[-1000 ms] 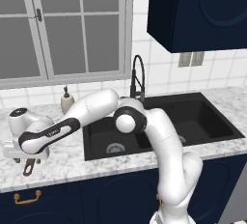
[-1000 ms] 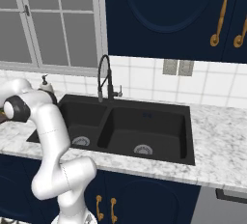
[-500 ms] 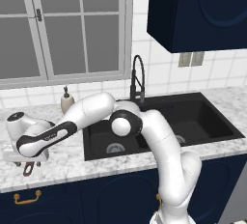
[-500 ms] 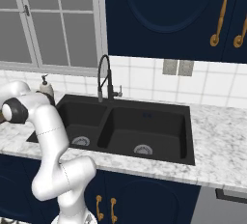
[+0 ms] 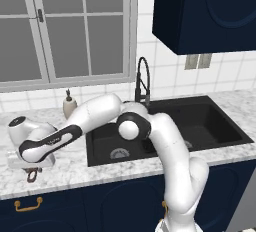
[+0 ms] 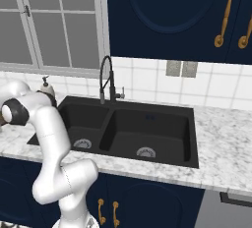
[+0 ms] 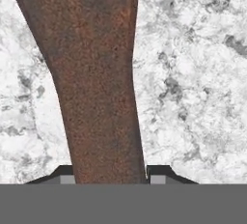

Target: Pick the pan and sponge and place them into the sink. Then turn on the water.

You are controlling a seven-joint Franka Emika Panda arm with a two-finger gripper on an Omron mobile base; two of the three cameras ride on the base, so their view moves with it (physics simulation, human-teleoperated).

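At the far left of the white marbled stone surface (image 5: pixel 75 168), the white arm has lowered its hand compared with a second ago, and the pincer (image 7: pixel 110 175) that stood spread wide then has now drawn in. The hand view shows why this matters: the long thin handle of the round dark brown frying pan (image 7: pixel 94 73) runs straight up between the two dark finger tips (image 7: pixel 158 171), which sit tight against both of its edges, so the pincer is pinching the handle. In the left base view only the looped end of the handle (image 5: pixel 32 175) peeks out below the hand, still low against the surface, so the pan appears gripped but not yet lifted.

Moving right, a small cream soap bottle (image 5: pixel 69 106) stands by the wall, near the sink's left edge. Further right lies the black rectangular double-basin sink (image 5: pixel 210 121) with silver drains, both basins holding nothing, and its tall black coiled faucet (image 6: pixel 105 77) with no stream visible at the spout.

My reading is that the grasp has just been made, so the first carry to the sink can begin; a grip far out on the handle may let the pan sag or swing. The sponge I cannot make out.
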